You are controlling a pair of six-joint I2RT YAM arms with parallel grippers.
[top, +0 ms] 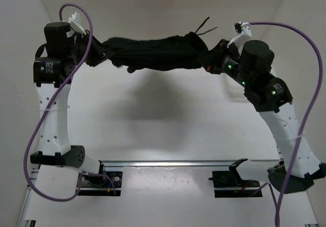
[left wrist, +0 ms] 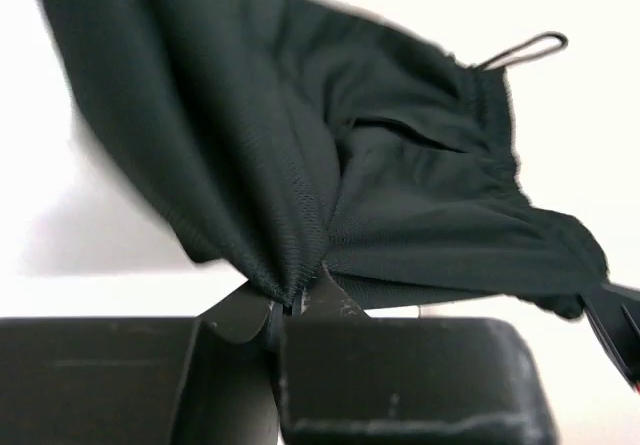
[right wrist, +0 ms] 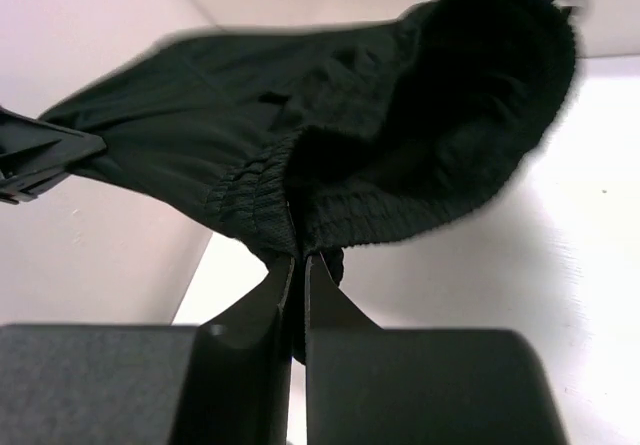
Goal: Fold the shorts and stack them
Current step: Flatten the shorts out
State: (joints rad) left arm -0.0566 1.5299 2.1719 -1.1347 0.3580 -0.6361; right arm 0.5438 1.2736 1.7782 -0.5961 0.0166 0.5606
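Note:
The black shorts (top: 153,53) hang stretched between both arms, lifted off the white table, their shadow on the surface below. My left gripper (top: 98,53) is shut on the shorts' left end; in the left wrist view the fabric (left wrist: 330,165) bunches into the pinched fingertips (left wrist: 292,300). My right gripper (top: 209,62) is shut on the elastic waistband at the right end, and the right wrist view shows the gathered waistband (right wrist: 330,205) pinched at the gripper (right wrist: 298,260). The drawstring (top: 205,27) sticks up near the right end.
White walls close in the table (top: 168,130) on the left, back and right. A metal rail (top: 173,163) with the arm bases runs along the near edge. Purple cables (top: 305,58) loop beside each arm.

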